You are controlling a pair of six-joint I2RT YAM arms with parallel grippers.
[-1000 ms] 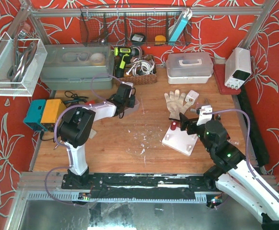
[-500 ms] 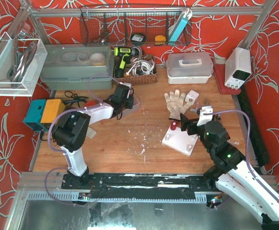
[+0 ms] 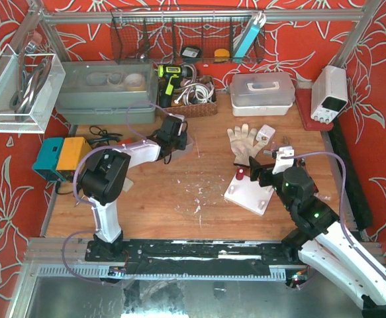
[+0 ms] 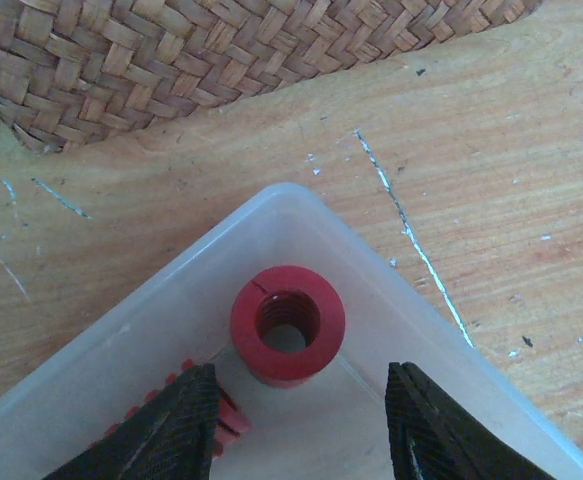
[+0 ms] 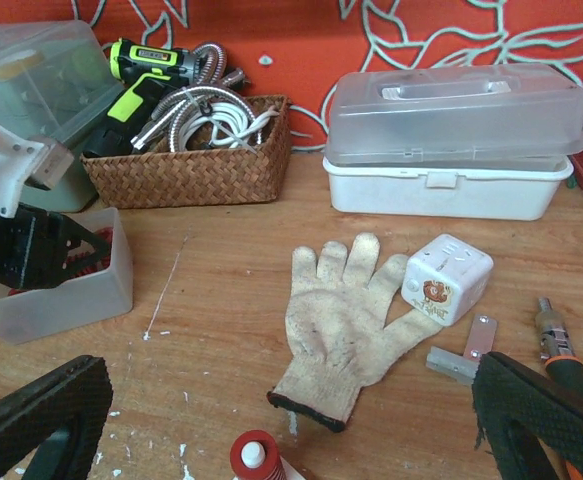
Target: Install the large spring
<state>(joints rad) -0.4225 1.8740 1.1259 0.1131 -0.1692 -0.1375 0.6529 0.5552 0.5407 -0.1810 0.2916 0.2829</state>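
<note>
A large red spring (image 4: 288, 323) stands on end in the corner of a clear plastic bin (image 4: 391, 300). My left gripper (image 4: 301, 430) is open just above the bin, its fingers either side of the spring and not touching it. Smaller red springs (image 4: 221, 420) lie beside the left finger. In the top view the left gripper (image 3: 173, 132) hovers over the bin (image 3: 187, 140). My right gripper (image 3: 253, 173) is open over the white base block (image 3: 249, 193). A red spring on a white post (image 5: 254, 455) stands on that block.
A work glove (image 5: 346, 325), a white cube (image 5: 447, 277) and a small metal bracket (image 5: 466, 352) lie beyond the block. A wicker basket (image 5: 186, 170) with a drill and hoses, and a white lidded case (image 5: 451, 145), stand at the back.
The left arm's elbow swung left and came back; the left gripper stays over the bin. The right arm has not moved.
</note>
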